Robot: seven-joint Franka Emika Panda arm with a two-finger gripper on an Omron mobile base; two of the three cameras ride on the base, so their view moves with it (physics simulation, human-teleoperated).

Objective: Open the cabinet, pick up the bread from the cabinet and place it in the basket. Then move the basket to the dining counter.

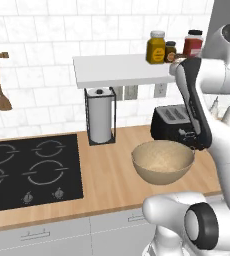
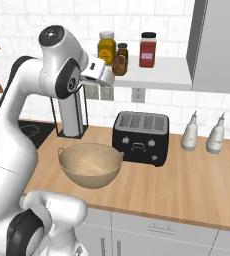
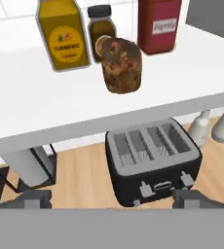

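Nearest the hand camera, the two dark finger tips of the jaws (image 3: 112,200) stand far apart at the bottom corners with nothing between them, so the jaws are open. Just beyond them sits the black toaster (image 3: 152,163) on the wooden table (image 1: 112,172). Above the toaster runs a white shelf (image 3: 46,107), and on it the bread (image 3: 122,64) stands upright, a dark-brown mottled chunk near the shelf's front edge. Behind the bread are a yellow turmeric jar (image 3: 63,34), a small dark jar (image 3: 101,26) and a red jar (image 3: 158,24).

From the left base view, the basket (image 1: 163,161) rests on the table in front of the toaster, with the paper towel holder (image 1: 100,115) to its left and the black stove (image 1: 32,170) further left. In the right base view, two white bottles (image 2: 203,132) stand right of the toaster, and the arm's hand is raised to shelf height, close to the jars.
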